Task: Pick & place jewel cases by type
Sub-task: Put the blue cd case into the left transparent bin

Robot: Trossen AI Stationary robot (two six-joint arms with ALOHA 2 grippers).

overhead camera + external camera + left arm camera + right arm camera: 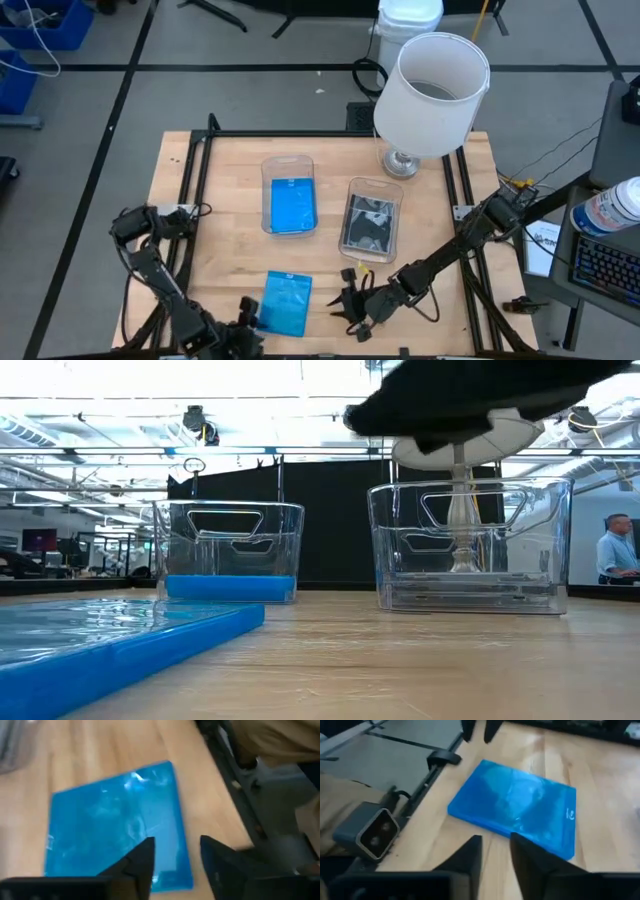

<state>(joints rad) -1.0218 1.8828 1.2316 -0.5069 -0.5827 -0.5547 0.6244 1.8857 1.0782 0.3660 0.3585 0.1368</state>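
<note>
Nothing here can be read. The blue case (514, 809), lying right of centre in the right wrist view, carries a small pale mark (570, 813) near its right edge, too blurred to make out.

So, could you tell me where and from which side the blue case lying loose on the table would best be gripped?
Probably by its long edge nearest the left gripper, which is open just beside it. The blue jewel case lies flat on the wood near the front edge of the table, so a flat-on pinch has no purchase; closing the fingers across that thin edge from above looks most workable. The right gripper waits on its other side.
</note>
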